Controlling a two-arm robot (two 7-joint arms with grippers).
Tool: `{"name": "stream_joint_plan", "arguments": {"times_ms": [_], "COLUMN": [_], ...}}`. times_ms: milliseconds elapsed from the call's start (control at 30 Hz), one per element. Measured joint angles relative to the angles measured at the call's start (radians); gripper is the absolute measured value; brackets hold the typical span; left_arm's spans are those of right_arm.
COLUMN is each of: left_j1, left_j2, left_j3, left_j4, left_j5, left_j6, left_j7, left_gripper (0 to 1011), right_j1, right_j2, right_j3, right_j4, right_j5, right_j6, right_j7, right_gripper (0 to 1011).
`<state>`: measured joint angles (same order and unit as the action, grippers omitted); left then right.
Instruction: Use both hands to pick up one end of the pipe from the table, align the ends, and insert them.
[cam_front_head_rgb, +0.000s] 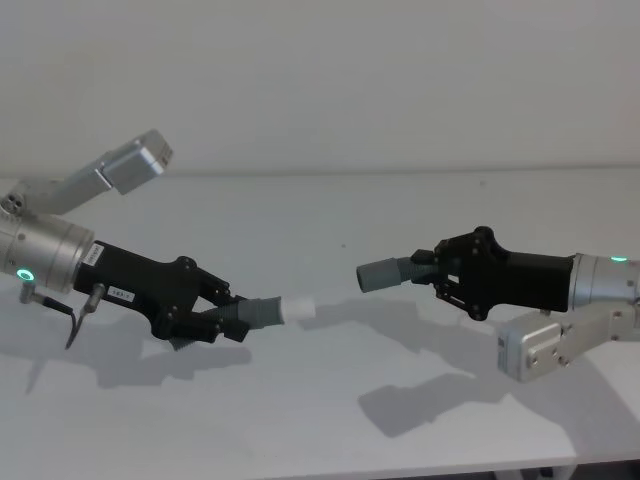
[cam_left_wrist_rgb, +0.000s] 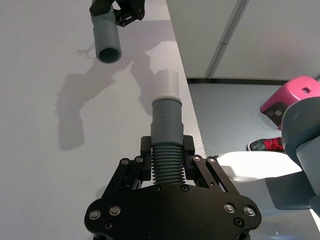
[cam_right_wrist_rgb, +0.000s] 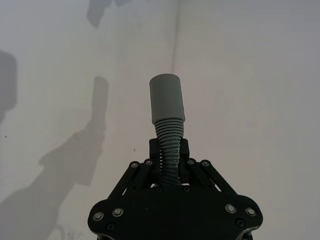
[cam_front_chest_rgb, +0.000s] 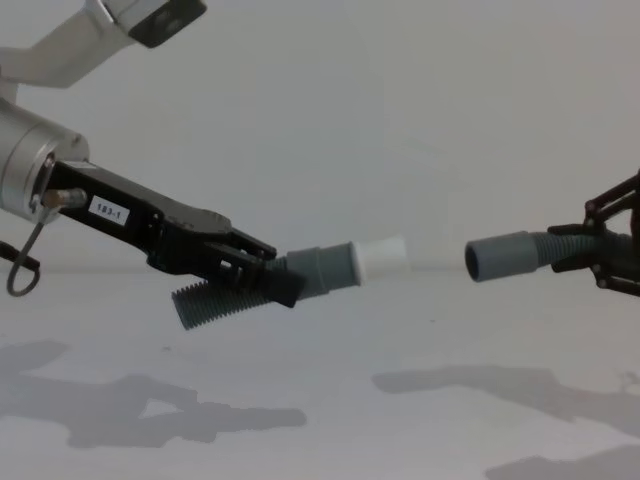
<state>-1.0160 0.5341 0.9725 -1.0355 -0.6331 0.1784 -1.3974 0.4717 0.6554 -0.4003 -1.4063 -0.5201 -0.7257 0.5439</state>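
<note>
With both black skeletal grippers, left (cam_front_head_rgb: 222, 318) and right (cam_front_head_rgb: 432, 272), clamped on dark grey ribbed hose pieces above the white table (cam_front_head_rgb: 330, 420), the white-tipped cuff (cam_front_head_rgb: 278, 311) sits lower than the hollow-mouthed cuff (cam_front_head_rgb: 380, 274), so it could jam against the rim.

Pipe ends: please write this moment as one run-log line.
left gripper: holds white-tip end | right gripper: holds hollow end | ends apart, both lifted
</note>
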Motion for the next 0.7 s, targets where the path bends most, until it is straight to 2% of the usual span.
{"name": "stream_joint_plan", "arguments": {"times_ms": [333,700], "left_j1": [0.0,0.0], "left_j2": [-0.007,-0.041], "left_j3": [0.003,0.003], "left_j4": [0.017,0.072], "left_j5": [0.0,0.004], "left_j6": [-0.005,-0.028], "left_j7": [0.014,0.031], "left_gripper": [322,322], "right_j1": [-0.002,-0.003], "right_j2": [0.001,0.002], "right_j3": [0.004,0.006], "right_j4": [-0.004,-0.006], "right_j5": [-0.008,-0.013], "right_j6": [0.009,0.013], "right_j7": [-0.012,-0.016], "right_gripper": [170,170]}}
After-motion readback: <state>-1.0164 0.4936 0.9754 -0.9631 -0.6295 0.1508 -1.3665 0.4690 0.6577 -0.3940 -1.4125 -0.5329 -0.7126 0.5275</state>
